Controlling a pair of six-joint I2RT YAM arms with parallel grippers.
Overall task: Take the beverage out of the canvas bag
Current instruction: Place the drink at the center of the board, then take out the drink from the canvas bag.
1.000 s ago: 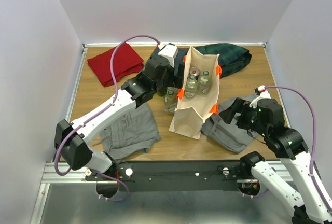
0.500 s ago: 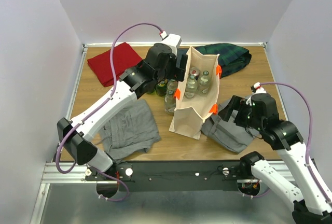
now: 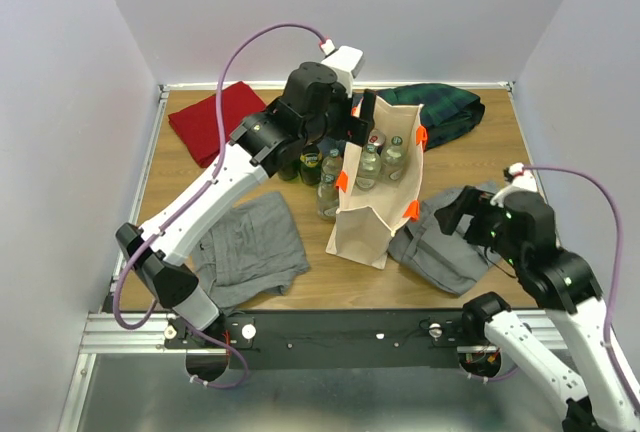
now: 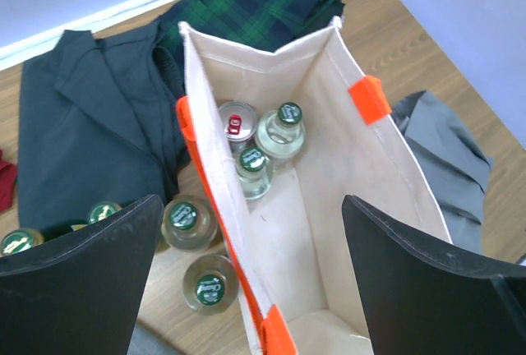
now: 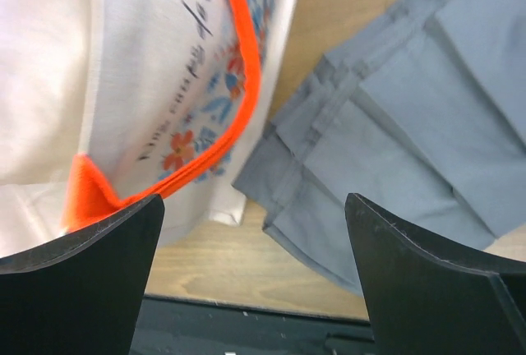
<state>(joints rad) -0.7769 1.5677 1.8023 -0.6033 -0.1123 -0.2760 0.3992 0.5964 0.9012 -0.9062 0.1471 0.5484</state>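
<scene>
Overall: a wooden counter point(image 3: 480, 162) seen from above, with two robot arms reaching in from its near edge and clothes spread around a bag.
Canvas bag: the canvas bag point(image 3: 365, 227) stands upright near the middle of the counter with its mouth open. It is beige with bright orange handles point(image 3: 345, 180) and rises above the bottles beside it.
Drinks inside: at the far end of the bag's floor sit a can point(image 4: 236, 122) with a red tab and two glass bottles point(image 4: 280, 131) with green caps, bunched together (all three upright, tops facing up).
Left fingers: the left fingers point(image 4: 82, 281) hang above the bag's open mouth, spread wide, with nothing held between them.
Right fingers: the right fingers point(image 5: 427, 281) are also spread wide and hold nothing. They hang high beside the bag's printed right wall, over the grey folded clothes point(image 5: 411, 125).
Loose bottles: several loose bottles point(image 3: 327, 192) stand on the counter just outside the bag's left wall.
Clothes: a red cloth point(image 3: 215, 122) lies at the far left corner, a green plaid garment point(image 3: 445, 112) behind the bag, a dark garment point(image 4: 90, 125) next to the plaid one, and a grey garment point(image 3: 250, 247) at the near left.
</scene>
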